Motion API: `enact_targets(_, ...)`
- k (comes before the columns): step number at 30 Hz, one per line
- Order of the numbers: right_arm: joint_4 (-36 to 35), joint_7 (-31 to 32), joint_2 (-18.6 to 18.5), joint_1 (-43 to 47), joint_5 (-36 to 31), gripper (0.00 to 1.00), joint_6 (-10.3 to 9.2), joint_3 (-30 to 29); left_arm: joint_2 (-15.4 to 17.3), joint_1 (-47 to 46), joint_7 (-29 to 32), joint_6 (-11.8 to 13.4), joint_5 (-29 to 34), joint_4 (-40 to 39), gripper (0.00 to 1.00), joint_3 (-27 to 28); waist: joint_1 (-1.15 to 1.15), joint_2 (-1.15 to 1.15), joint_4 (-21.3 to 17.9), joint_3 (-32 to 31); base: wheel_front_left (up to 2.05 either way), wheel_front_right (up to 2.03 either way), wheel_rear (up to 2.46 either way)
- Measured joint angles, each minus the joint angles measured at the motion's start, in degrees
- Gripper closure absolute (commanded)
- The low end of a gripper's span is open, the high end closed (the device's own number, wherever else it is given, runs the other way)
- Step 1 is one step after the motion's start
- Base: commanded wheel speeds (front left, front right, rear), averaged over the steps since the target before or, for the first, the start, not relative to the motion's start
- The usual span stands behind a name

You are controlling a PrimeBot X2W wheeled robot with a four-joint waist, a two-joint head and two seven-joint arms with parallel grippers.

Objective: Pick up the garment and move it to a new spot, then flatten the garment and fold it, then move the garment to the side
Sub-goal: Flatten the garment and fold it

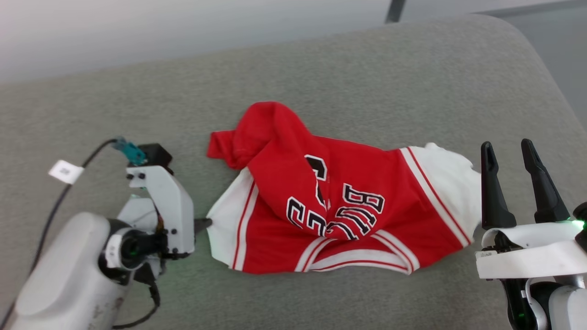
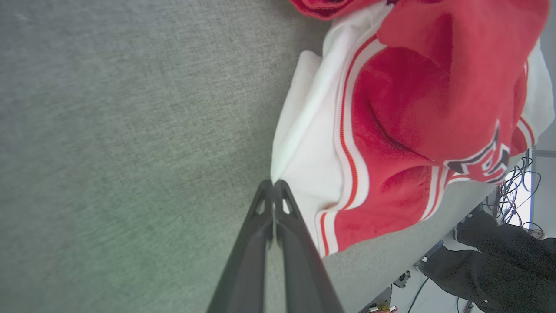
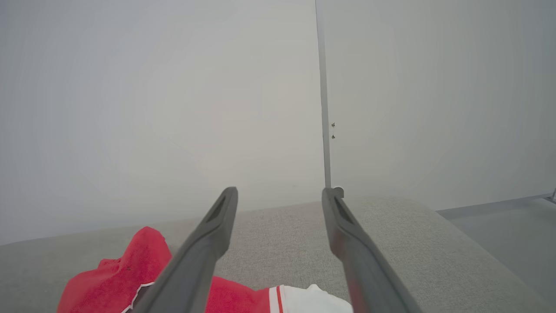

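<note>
The garment (image 1: 348,206) is a red jersey with white sleeve panels, striped trim and black letters, lying crumpled on the grey cushioned surface (image 1: 367,82). A red flap is folded over its upper left part. My left gripper (image 1: 205,223) lies low at the jersey's left edge, its fingers pressed together on the corner of the white sleeve panel (image 2: 304,143). In the left wrist view the left gripper (image 2: 273,182) meets that white edge, with a pale sliver between the fingers. My right gripper (image 1: 506,146) stands open beside the right white sleeve (image 1: 451,178), touching nothing. The right wrist view has the right gripper (image 3: 280,191) above the garment (image 3: 126,274).
A black cable with a white tag (image 1: 65,172) runs to the left wrist. The surface's rounded far right corner (image 1: 518,41) drops to the floor. A pale wall (image 3: 173,108) stands behind. Past the near edge are dark cloth (image 2: 499,252) and loose cables (image 2: 517,191).
</note>
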Motion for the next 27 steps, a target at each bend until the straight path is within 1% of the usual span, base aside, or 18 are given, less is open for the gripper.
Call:
enact_targets(8,-1.5,2.1,0.0,0.7,-1.6,0.00,0.00,-0.9,3.0,0.9,-1.2,2.1,-0.9,-3.1,1.00,3.9,0.00,0.00,4.2,-1.7,0.00,0.00,0.00)
enact_targets(9,-1.7,2.2,0.0,0.8,-1.7,0.00,0.00,-1.0,3.6,1.4,-1.4,2.2,-0.9,-3.5,1.00,4.4,0.00,0.00,4.7,-1.9,0.00,0.00,0.00)
enact_targets(17,-2.6,3.7,0.0,1.8,-2.2,0.00,0.00,-1.4,7.4,7.0,-1.6,5.0,-2.4,-6.9,1.00,8.1,0.00,0.00,8.2,-3.4,0.00,0.00,0.00)
enact_targets(23,-3.1,4.4,0.0,2.0,-2.3,0.00,0.00,-1.5,8.0,13.3,-3.2,6.4,-3.7,-8.9,1.00,10.4,0.00,0.00,9.5,-3.7,0.00,0.00,0.00)
enact_targets(27,-3.3,4.6,0.0,2.2,-2.3,0.00,0.00,-1.6,8.2,17.8,-4.1,7.3,-4.1,-9.8,1.00,10.8,0.00,0.00,9.8,-3.5,0.00,0.00,0.00)
